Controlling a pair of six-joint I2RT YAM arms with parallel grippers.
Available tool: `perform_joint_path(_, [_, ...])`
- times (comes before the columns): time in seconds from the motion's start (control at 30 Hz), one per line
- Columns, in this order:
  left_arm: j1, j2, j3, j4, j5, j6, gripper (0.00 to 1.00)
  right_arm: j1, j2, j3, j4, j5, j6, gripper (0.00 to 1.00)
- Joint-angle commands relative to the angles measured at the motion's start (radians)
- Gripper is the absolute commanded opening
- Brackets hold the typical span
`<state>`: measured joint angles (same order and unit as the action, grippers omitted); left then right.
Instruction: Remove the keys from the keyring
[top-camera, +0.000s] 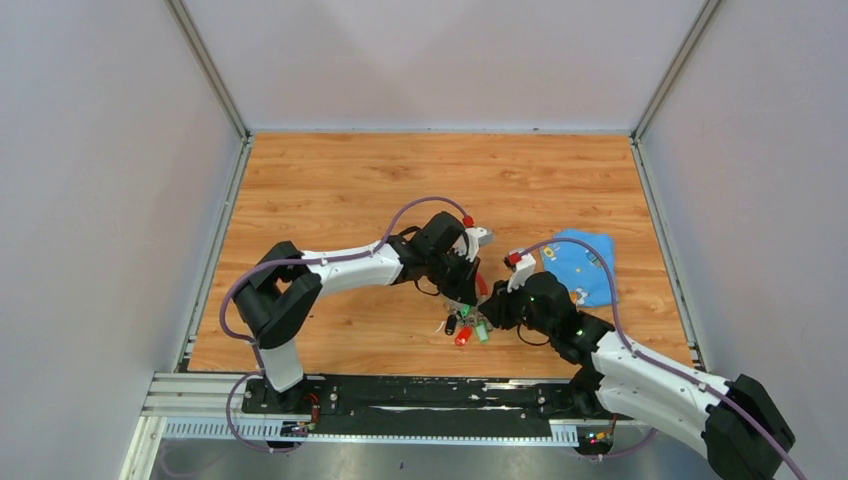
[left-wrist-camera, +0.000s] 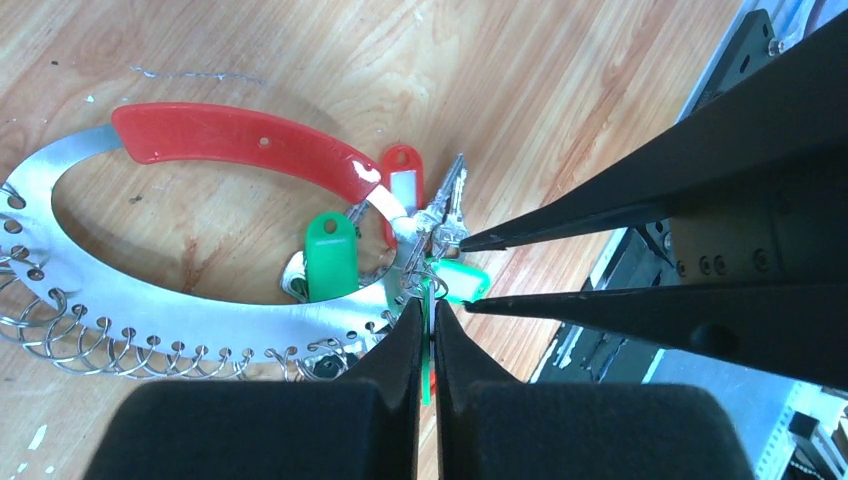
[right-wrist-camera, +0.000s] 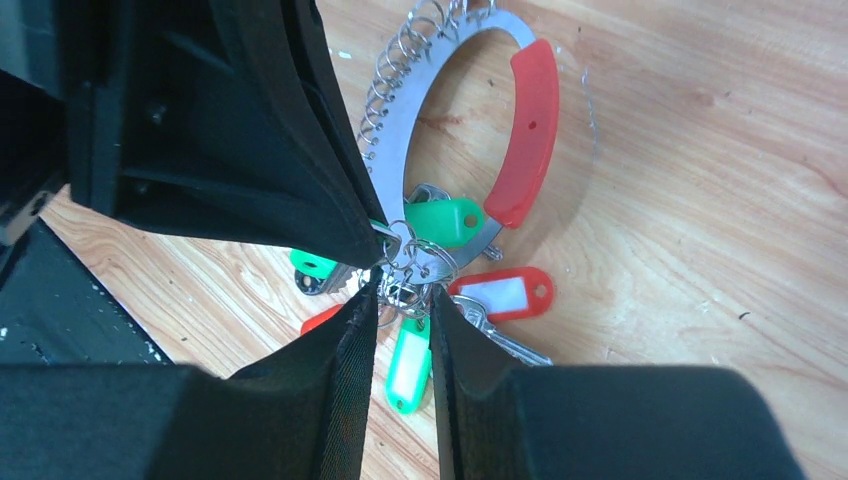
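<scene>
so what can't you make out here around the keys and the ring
- Left wrist view: the left gripper hides the keyring near edge; what it pinches is unclear.
- Right wrist view: whether the right gripper grips the green tag or only straddles it.
- Top view: the keys are too small to count; both grippers cover most of the keyring.

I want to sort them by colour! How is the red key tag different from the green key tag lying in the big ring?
The red key tag is red with a white label window; the green key tag shows a plain green face. The red key tag lies on the wood outside the keyring; the green key tag lies across its opening. Both have the same rounded oblong shape.
</scene>
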<state>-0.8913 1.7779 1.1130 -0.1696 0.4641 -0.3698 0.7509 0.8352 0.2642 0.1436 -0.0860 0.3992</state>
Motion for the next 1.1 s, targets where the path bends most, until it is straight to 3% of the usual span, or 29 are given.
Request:
perform_joint_path(0.0, [0.006,-0.056,0.018,-0.056,-0.011,0.030,0.00,0.010,-0.089,-0.008,-0.058,0.012,-0.007,0.28])
perform_joint_path(0.27, [0.008,-0.101,0.009,-0.094,-0.006,0.074,0.00,0.004,-0.159,0.009,-0.073,-0.009,-0.074,0.36])
perform_joint_path(0.47, [0.010,-0.134,0.001,-0.139,0.007,0.129,0.00,0.004,-0.117,0.054,-0.061,-0.111,-0.115,0.34])
perform_joint_path(0.7, [0.010,-0.177,-0.012,-0.152,0.030,0.190,0.00,0.003,-0.145,0.064,-0.045,-0.108,-0.171,0.33])
perform_joint_path(0.83, [0.011,-0.192,-0.001,-0.190,0.029,0.229,0.00,0.004,-0.176,-0.003,0.098,-0.186,-0.229,0.39])
perform_joint_path(0.97, [0.011,-0.206,-0.006,-0.201,0.025,0.244,0.00,0.006,-0.236,-0.060,0.202,-0.186,-0.267,0.47])
perform_joint_path(1.07, [0.011,-0.210,-0.007,-0.204,0.025,0.247,0.00,0.008,-0.249,-0.063,0.217,-0.160,-0.304,0.47])
